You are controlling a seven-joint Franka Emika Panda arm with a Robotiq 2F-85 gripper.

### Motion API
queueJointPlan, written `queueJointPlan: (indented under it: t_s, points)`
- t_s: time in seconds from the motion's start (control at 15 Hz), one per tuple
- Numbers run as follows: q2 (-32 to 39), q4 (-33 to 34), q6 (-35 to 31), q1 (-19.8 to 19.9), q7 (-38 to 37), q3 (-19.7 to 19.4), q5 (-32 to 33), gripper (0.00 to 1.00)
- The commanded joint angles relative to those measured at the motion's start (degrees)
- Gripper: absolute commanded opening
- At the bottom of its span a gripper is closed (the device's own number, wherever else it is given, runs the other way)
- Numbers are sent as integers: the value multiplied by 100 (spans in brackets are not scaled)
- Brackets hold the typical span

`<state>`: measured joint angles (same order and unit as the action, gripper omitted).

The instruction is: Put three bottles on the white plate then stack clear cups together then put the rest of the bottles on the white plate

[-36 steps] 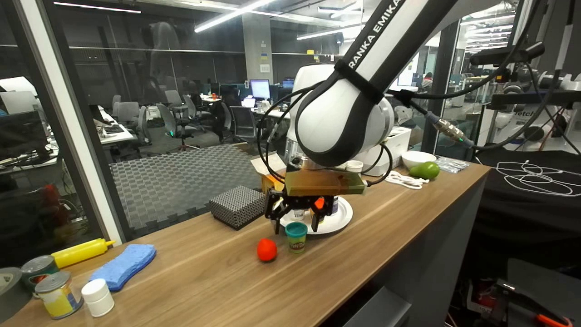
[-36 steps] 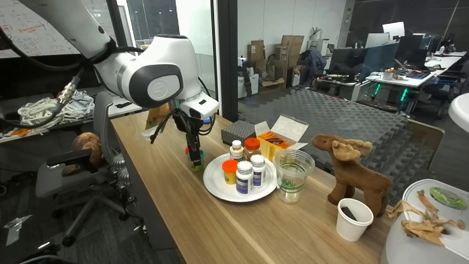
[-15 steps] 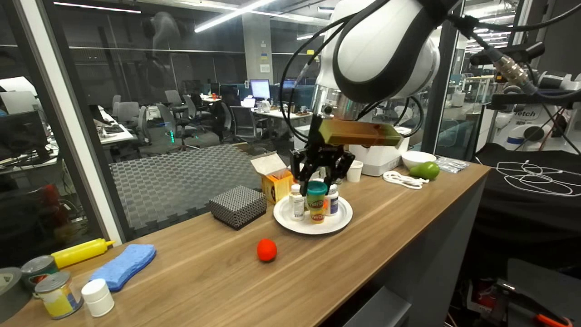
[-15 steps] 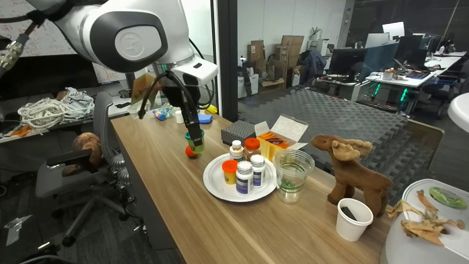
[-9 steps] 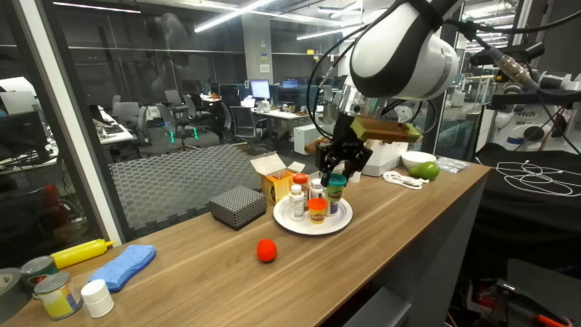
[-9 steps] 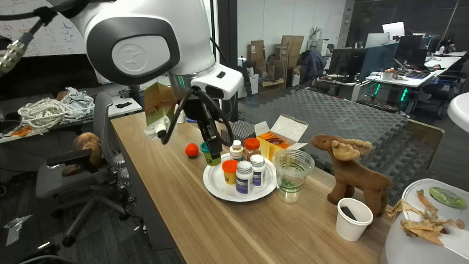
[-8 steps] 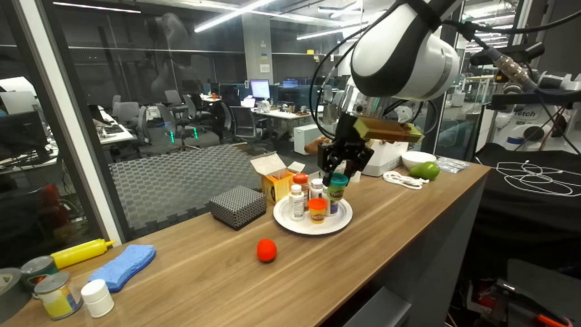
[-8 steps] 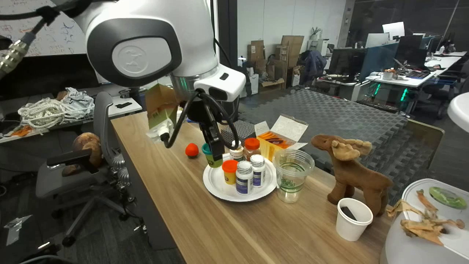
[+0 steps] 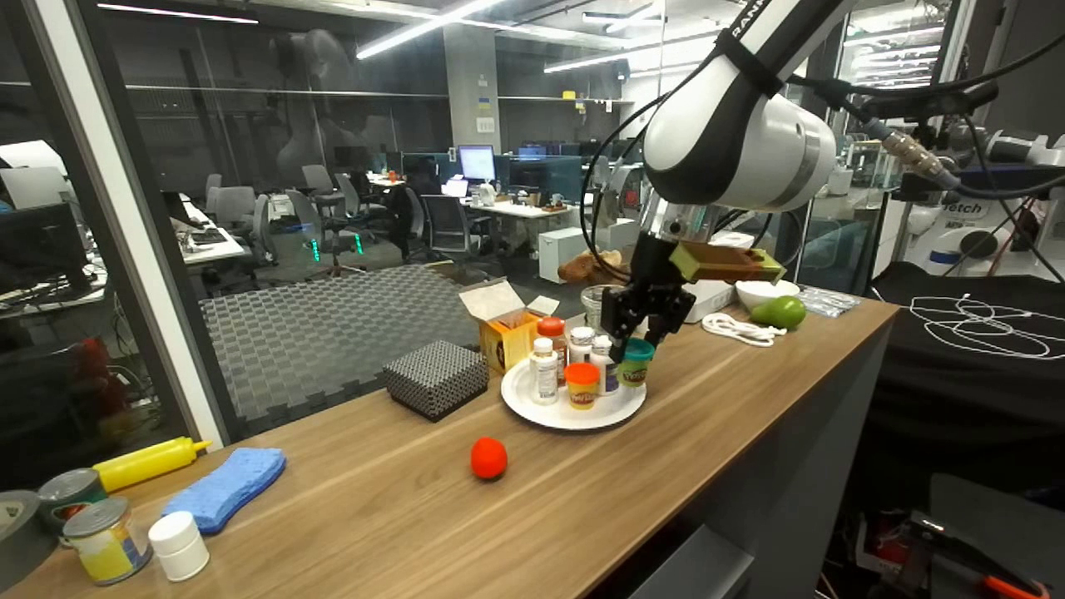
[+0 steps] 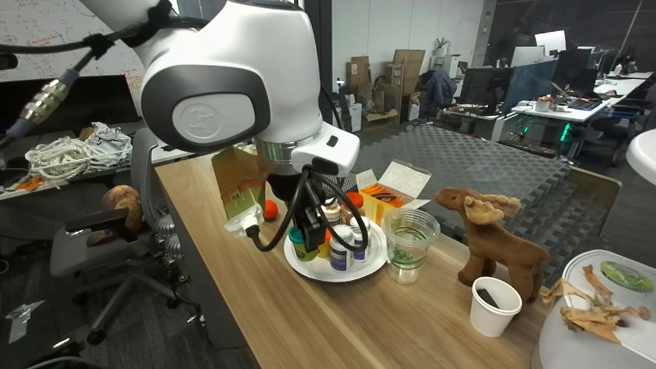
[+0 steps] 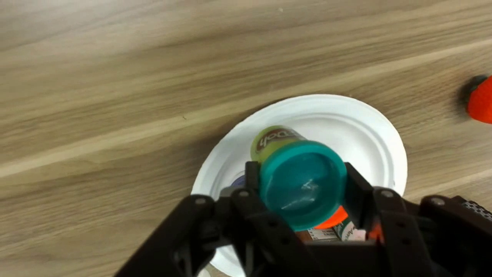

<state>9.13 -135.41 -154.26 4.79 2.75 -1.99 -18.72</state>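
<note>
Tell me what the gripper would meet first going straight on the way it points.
Most likely the white plate, met by the base of the teal-lidded tub that the gripper holds. Whether the two touch is unclear.

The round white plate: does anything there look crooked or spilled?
I see no spill. The green tub with a teal lid looks crooked: it tilts in the black gripper, while the yellow tub with an orange lid stands upright on the plate.

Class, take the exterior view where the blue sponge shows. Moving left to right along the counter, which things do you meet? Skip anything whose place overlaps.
Grey roll of tape, yellow-labelled can, blue sponge, dark patterned box, white plate, green rounded item.
</note>
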Motion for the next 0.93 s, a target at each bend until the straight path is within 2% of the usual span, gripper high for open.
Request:
queueJointPlan:
  t_s: [0.0, 0.53, 0.8, 0.87]
  points:
    - [372, 364, 79, 157, 278, 86, -180, 28]
    - [1034, 1007, 119, 309, 247, 305, -131, 28]
    - [1132, 1096, 104, 326, 240, 365, -111, 28]
    - [1123, 1068, 103, 329, 247, 369, -110, 37]
